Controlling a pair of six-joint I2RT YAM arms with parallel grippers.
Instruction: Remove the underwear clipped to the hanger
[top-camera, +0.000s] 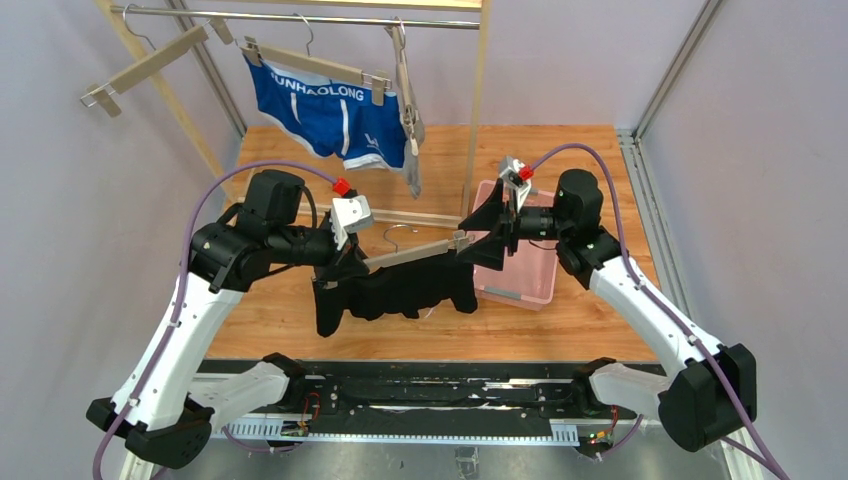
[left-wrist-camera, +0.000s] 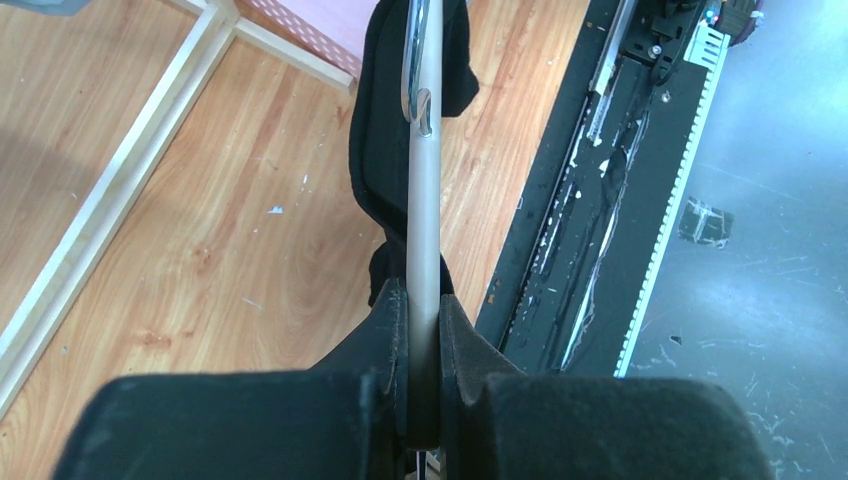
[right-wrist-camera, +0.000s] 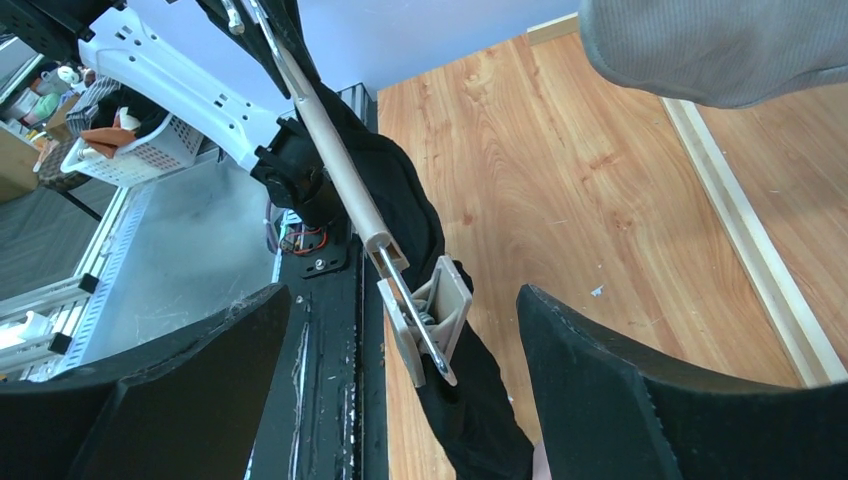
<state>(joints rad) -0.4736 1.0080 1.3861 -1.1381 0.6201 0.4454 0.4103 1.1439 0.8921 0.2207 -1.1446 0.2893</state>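
wood tabletop (top-camera: 600, 330) | black briefs (top-camera: 400, 290) drooping, clipped | left jaws clamp hanger (top-camera: 410, 256) | right jaws apart

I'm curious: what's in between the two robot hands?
In the top view, a wooden hanger stretches between the left gripper and the right gripper, with the black briefs hanging below it.

Bright, even, diffuse light fills all three views, leaving only soft shadows on the tabletop (top-camera: 600, 310). The black briefs (top-camera: 400, 290) read as a dark mass with little fold detail. In the left wrist view the left hand (left-wrist-camera: 424, 320) is softly out of focus and the hanger (left-wrist-camera: 428, 220) carries a glint on its metal hook (left-wrist-camera: 414, 50). On the right hand (right-wrist-camera: 405, 320) the fingers (right-wrist-camera: 640, 400) blur near the lens.
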